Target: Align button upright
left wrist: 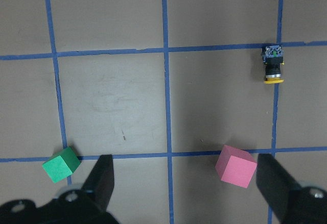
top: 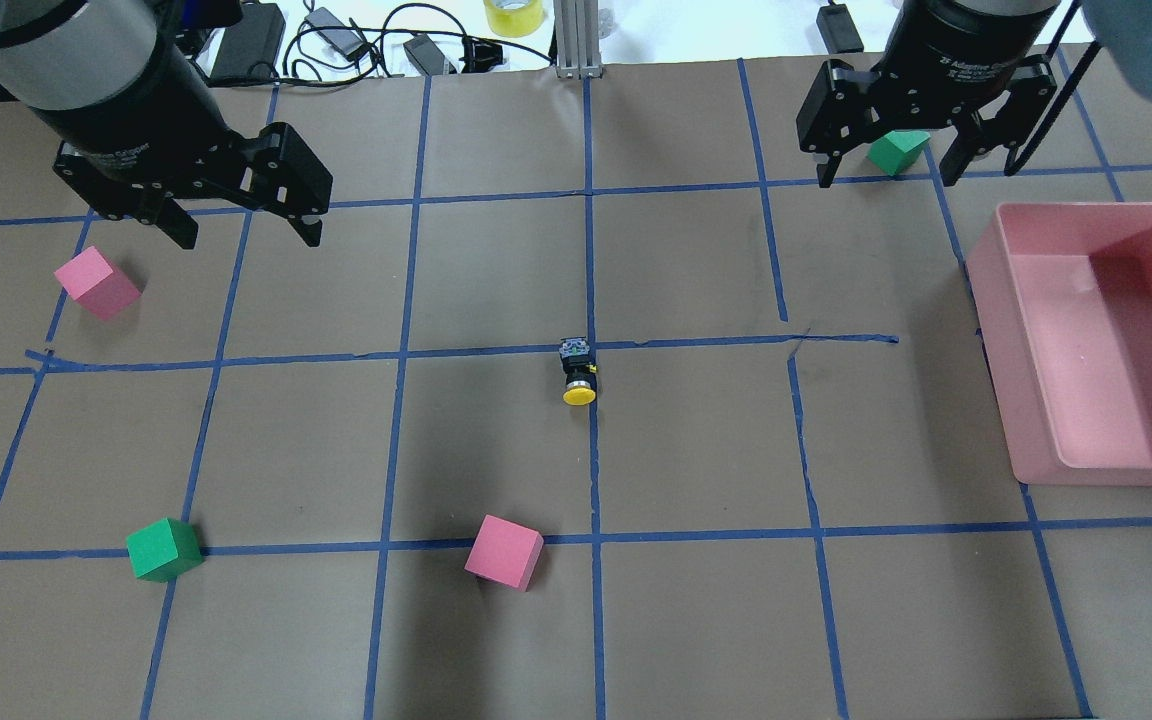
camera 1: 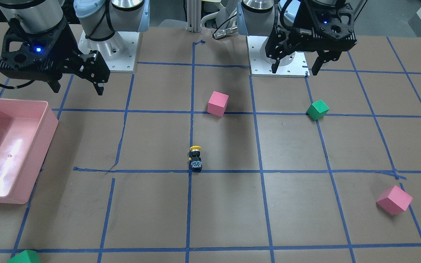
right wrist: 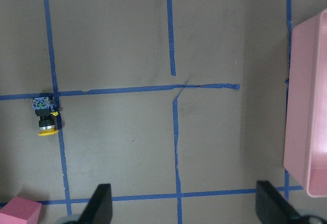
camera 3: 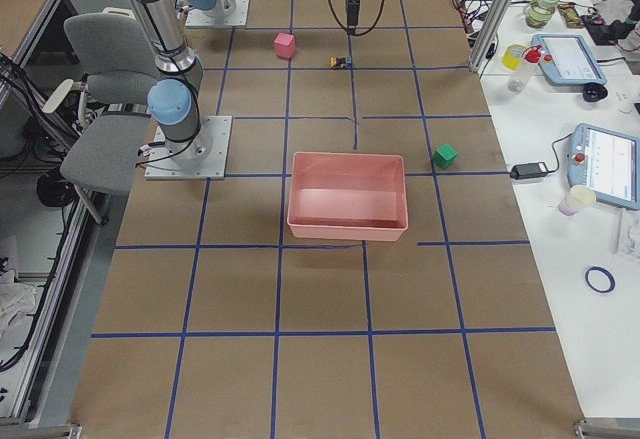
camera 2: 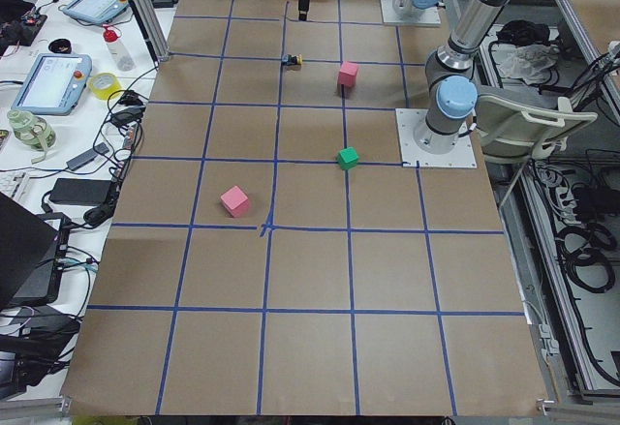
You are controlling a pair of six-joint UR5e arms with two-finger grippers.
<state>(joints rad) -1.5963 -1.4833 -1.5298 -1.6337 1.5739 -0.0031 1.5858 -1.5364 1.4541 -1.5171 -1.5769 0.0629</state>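
Note:
The button lies on its side on the centre blue tape line, yellow cap toward the robot, dark base away. It also shows in the front-facing view, the left wrist view and the right wrist view. My left gripper is open and empty, hovering well to the left of the button and closer to the robot. My right gripper is open and empty, hovering far to the right and closer to the robot than the button. Neither touches the button.
A pink bin stands at the right. Pink cubes and green cubes are scattered around; one green cube sits beyond the right gripper. Blue tape lines grid the brown table.

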